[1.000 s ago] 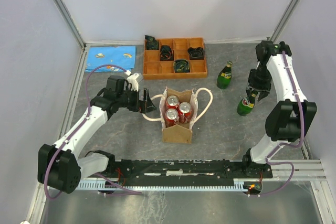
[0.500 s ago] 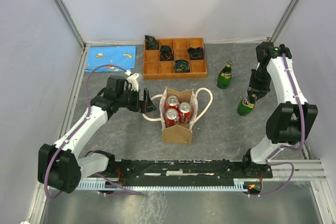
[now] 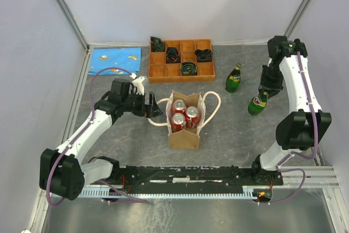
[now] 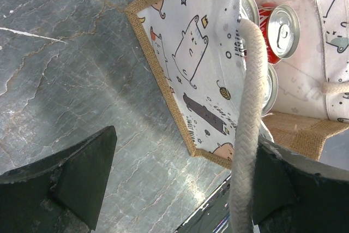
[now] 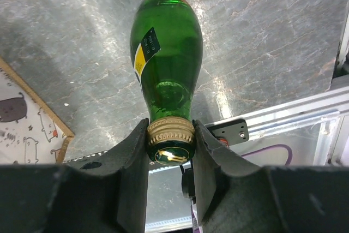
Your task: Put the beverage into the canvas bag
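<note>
Though gold-capped, bottle (image 5: 166,53) glossy green.

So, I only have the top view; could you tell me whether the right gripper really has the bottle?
Observer: Yes. In the right wrist view the right gripper is shut on the bottle, with a finger pressed on each side of its gold cap.
Operator: Thank you. And is the left gripper clamped on the bag's handle?
Observer: No. In the left wrist view the left gripper is wide open. The handle of the bag runs past one finger only, and the other finger is well apart from it.
</note>
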Motion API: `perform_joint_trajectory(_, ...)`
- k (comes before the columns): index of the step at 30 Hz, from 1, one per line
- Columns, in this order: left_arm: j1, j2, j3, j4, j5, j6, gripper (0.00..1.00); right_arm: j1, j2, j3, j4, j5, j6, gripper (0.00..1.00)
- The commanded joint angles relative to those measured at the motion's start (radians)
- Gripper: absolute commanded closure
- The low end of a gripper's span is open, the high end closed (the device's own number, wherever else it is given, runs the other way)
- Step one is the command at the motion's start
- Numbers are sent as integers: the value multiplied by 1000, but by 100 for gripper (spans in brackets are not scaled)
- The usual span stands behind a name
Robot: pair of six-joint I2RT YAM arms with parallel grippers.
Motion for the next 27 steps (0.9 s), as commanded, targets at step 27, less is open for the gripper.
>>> perform_joint_trajectory(27, -1, 16, 32, 22, 22, 16, 5, 472, 174, 885, -207, -77, 152, 100)
